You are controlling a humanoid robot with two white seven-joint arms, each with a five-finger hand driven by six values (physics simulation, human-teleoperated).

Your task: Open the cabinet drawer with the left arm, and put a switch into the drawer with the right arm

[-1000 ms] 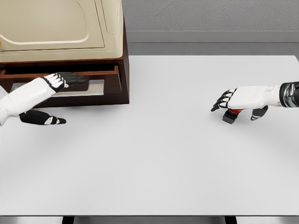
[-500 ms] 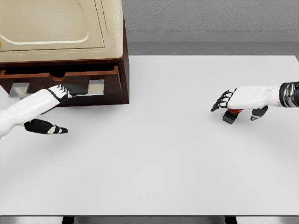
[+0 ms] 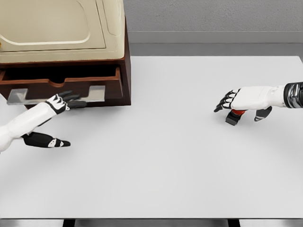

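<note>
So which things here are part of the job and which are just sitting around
Part of the job:
- drawer, partly open
- handle
- switch, on the table under the right hand
- left hand, at the handle

Just there:
- cream box on the cabinet
- table

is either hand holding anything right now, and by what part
The left hand hooks its fingers on the drawer's silver handle. The right hand hovers over the switch; a grip cannot be told.
</note>
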